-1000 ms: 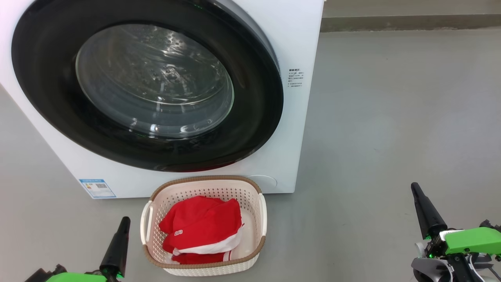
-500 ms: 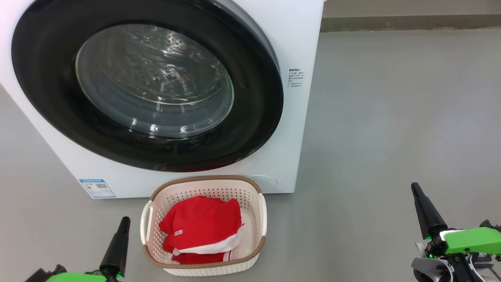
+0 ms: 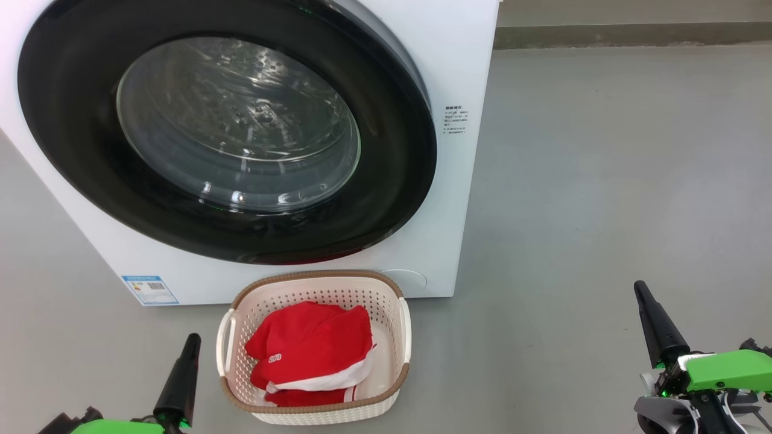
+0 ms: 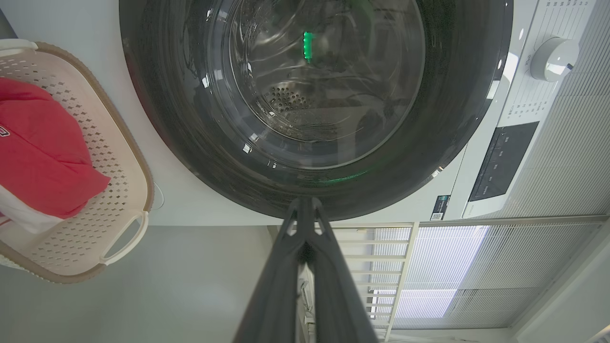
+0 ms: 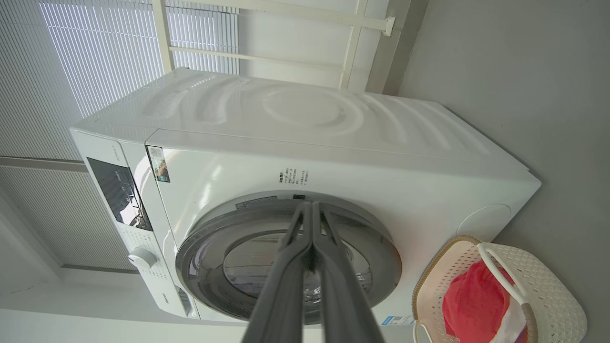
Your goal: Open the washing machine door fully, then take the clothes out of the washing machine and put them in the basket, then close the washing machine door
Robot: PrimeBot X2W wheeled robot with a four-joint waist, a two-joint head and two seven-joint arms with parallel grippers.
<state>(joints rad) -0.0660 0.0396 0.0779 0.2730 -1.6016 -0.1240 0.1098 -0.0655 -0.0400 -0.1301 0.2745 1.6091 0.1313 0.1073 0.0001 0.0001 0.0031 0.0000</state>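
Note:
The white washing machine stands ahead with its round black-rimmed door closed flat against its front; the drum behind the glass looks bare. On the floor just before it sits the cream basket holding the red clothes with white trim. My left gripper is low at the left of the basket, shut and holding nothing. My right gripper is far off to the right over the floor, also shut and bare. Both wrist views show the door, the clothes, and pressed-together fingers.
Grey floor stretches to the right of the machine up to a low wall base. A blue sticker marks the machine's lower left front. The control panel and knob are on the machine's top front; blinds and a window frame stand behind.

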